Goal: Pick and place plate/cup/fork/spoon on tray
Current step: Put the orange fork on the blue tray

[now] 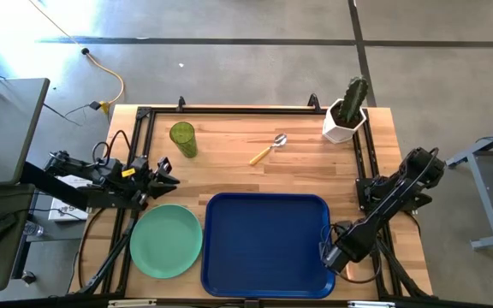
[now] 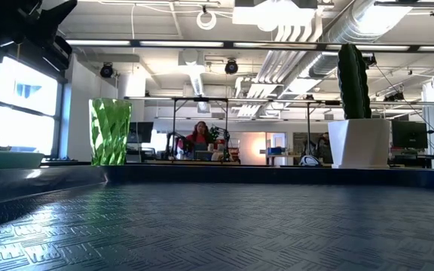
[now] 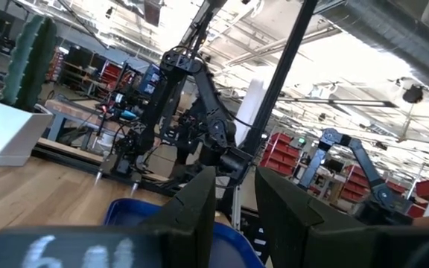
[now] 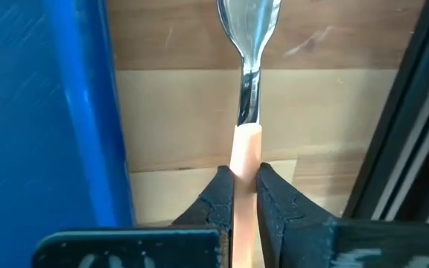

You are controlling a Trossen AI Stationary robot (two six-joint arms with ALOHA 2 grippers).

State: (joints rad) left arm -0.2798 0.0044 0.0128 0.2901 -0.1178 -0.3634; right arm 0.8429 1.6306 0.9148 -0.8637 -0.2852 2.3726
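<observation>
Now the right gripper (image 4: 244, 195) clamps the fork (image 4: 247, 112) (beside tray (image 4: 43, 112)).

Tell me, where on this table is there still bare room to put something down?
The whole tray is bare. So is the wood between the cup, the spoon and the tray's far rim. It is crowded by the plate, beside the left gripper, and where the right gripper holds the fork against the tray's edge.

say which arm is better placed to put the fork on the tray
Right. The right gripper is shut on the fork by its orange handle, beside the tray. The left gripper waits across the tray, by the plate.
</observation>
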